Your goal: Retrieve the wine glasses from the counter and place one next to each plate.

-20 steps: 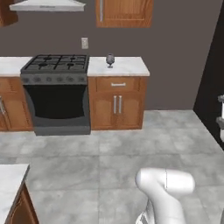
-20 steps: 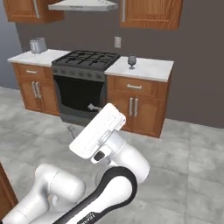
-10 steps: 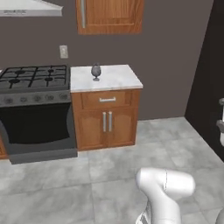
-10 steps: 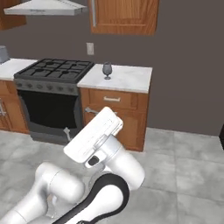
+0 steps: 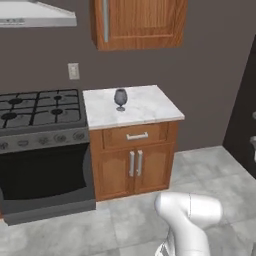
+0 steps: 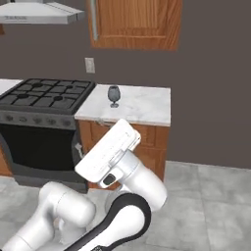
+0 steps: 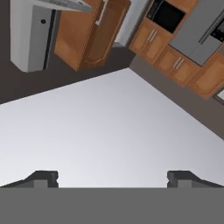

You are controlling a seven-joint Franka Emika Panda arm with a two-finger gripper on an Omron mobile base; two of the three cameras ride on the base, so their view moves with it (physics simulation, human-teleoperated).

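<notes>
My hand (image 7: 112, 177) is released, its two dark tips standing wide apart with nothing between them, and it points up and away from the work, toward the pale ceiling and the upper cabinets, not toward anything I need. The wine glass (image 5: 120, 99) stands upright on its disc foot on the tabletop (image 5: 145, 107), a white marble slab with grey veins over a brown wooden cabinet (image 5: 135, 160) with one drawer and two doors, just beside the gas stove (image 5: 40, 112). From my hand the glass lies ahead and beyond, well apart, with open floor between my base and the cabinet front; in the right base view my forearm (image 6: 109, 149) is folded low in front of the cabinet and the glass (image 6: 113, 95) sits above and past it. Its long axis is vertical, stem under bowl, so I judge that the coming move means swinging my hand down and forward to face it and coming in level at the bowl or stem. I have one arm only, so no choice of side arises. A single glass is on this slab, and I cannot tell where the plates lie. A wall outlet (image 5: 73, 71) hangs behind the stove; I can read no brand, label or writing anywhere.
</notes>
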